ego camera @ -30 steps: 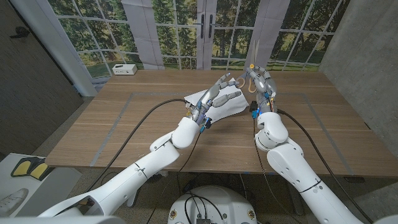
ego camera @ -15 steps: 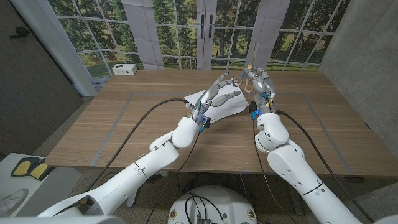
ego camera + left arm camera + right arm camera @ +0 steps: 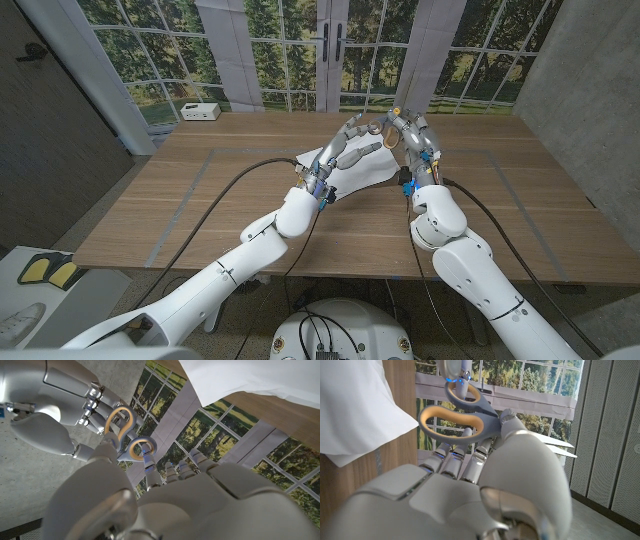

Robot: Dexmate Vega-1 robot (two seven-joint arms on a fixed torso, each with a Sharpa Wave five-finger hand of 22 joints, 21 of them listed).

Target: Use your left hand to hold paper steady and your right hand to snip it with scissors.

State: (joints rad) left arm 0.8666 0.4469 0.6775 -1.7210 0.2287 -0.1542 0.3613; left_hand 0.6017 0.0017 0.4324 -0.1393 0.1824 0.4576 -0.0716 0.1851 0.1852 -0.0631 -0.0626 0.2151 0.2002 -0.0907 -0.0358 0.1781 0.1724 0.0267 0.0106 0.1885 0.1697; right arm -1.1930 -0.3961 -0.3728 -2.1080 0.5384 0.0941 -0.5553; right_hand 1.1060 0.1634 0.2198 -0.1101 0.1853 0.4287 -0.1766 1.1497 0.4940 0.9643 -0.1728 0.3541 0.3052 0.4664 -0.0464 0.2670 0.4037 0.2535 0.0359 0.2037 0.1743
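Note:
A white sheet of paper [image 3: 352, 168] lies on the wooden table [image 3: 200, 200], also seen as paper [image 3: 250, 380] and paper [image 3: 355, 410]. My right hand [image 3: 416, 137] is raised beyond the sheet's right side and grips yellow-and-grey scissors [image 3: 390, 127] near the pivot. The scissors [image 3: 476, 406] have my right hand's [image 3: 470, 490] fingers behind the lower ring. My left hand [image 3: 350, 150] hovers above the paper with fingers spread, and one fingertip [image 3: 454, 367] touches the upper ring. In the left wrist view the scissors [image 3: 109, 420] sit between my left hand [image 3: 150, 500] and my right hand [image 3: 55, 405]. The blades show past my right thumb.
A small white box [image 3: 201, 111] stands at the table's back left corner. Glass doors and windows run behind the far edge. Cables trail from both forearms across the near half of the table.
The scissors, whose blades still point up, have moved toward my left hand. My left hand has reached right until a fingertip meets the handle rings.

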